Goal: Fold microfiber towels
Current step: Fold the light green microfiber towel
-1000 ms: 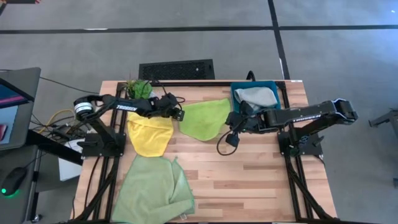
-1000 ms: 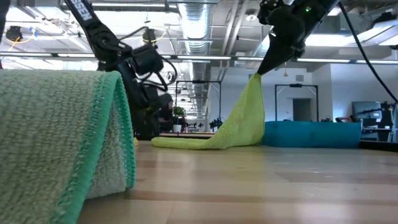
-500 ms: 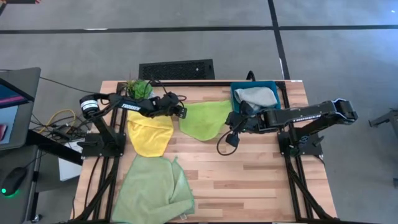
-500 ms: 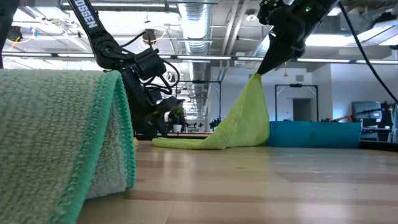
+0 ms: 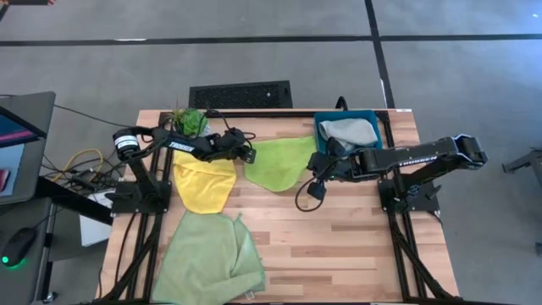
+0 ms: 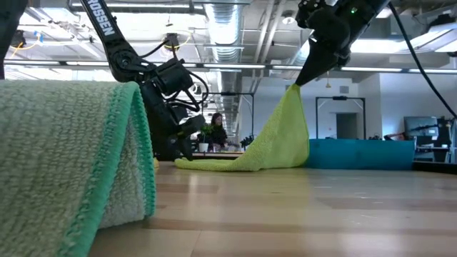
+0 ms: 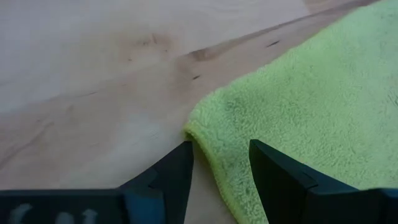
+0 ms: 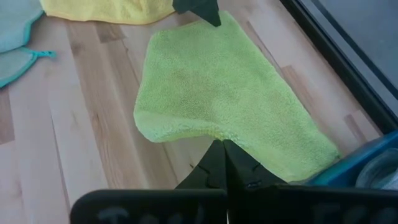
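The bright lime green towel (image 5: 278, 161) lies at the table's far middle. Its right part is lifted into a peak (image 6: 291, 107), and its left part rests flat on the wood. My right gripper (image 8: 221, 149) is shut on that peak. My left gripper (image 7: 221, 149) is open and low at the towel's left corner (image 7: 194, 134), one finger on either side of it. The yellow towel (image 5: 203, 182) lies flat to the left. The larger pale green towel (image 5: 207, 258) lies near the front edge. A grey towel (image 5: 349, 131) sits in the teal tray (image 5: 320, 127). My right gripper pinches the lime green towel's right-hand corner (image 8: 217, 138) between its two shut fingers, slanting down from the table's right. That corner is lifted clear. The cloth slopes down from it, fairly taut, to the part lying on the table (image 6: 214, 164).
A small green plant (image 5: 188, 120) stands at the far left edge, behind my left arm. The pale green towel's folded edge (image 6: 136, 157) fills the low view's near left. Bare wood (image 5: 356, 237) lies at the near right. A person (image 6: 216, 132) shows in the room beyond the table.
My left gripper has sunk a little and edged toward the lime green towel's left corner, staying open. The right gripper has kept the towel's corner raised without moving.
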